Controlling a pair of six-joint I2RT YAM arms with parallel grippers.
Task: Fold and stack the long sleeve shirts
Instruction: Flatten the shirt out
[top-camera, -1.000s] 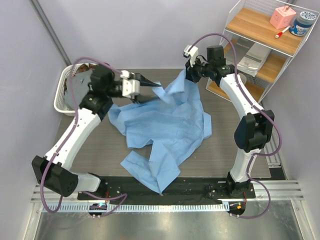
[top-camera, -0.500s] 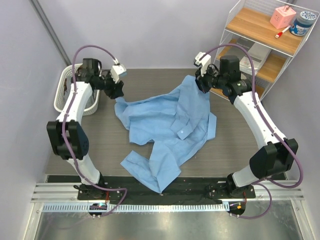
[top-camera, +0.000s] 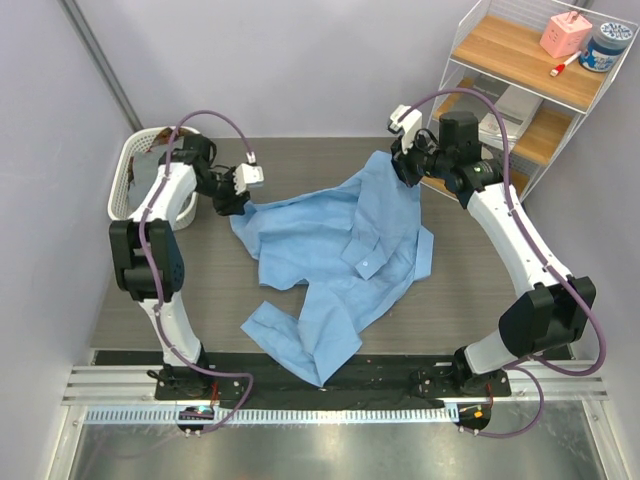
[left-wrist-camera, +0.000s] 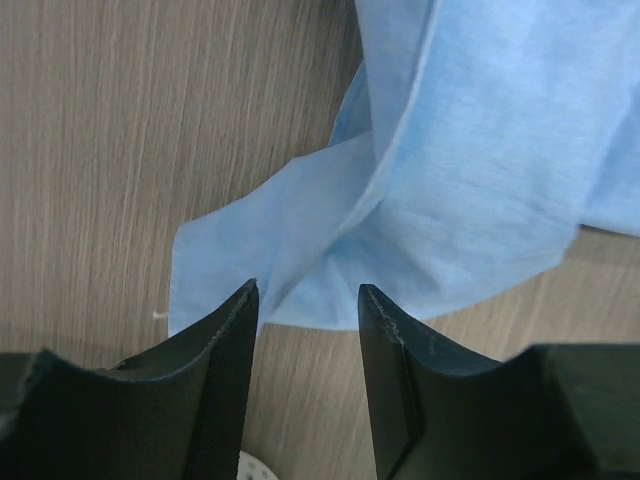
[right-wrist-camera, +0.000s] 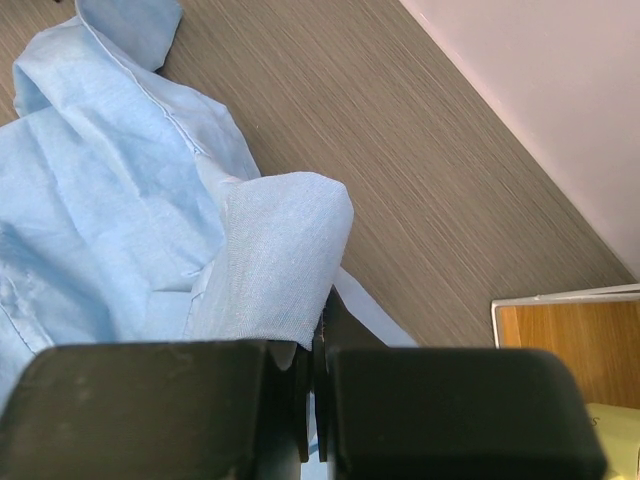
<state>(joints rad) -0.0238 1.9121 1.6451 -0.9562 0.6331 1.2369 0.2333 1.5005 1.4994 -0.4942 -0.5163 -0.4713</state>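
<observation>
Where right gripper (right-wrist-camera: 312, 360) pinches blue shirt (top-camera: 330, 240), cloth edge hidden between closed jaws, left gripper (left-wrist-camera: 308, 292) parted, empty

The top external camera is fixed above and behind the arm bases, looking down from a distance over the whole desk (top-camera: 215, 300), both arms, the shirt (top-camera: 330, 240) and the shelf (top-camera: 510, 45). Each wrist camera sits close behind its own claw: the left claw (left-wrist-camera: 305, 300) view faces steeply down at a shirt edge, and the right claw (right-wrist-camera: 312, 345) view faces obliquely across a shirt fold toward the wall (right-wrist-camera: 560, 90). All three views share the shirt and the desk.
</observation>
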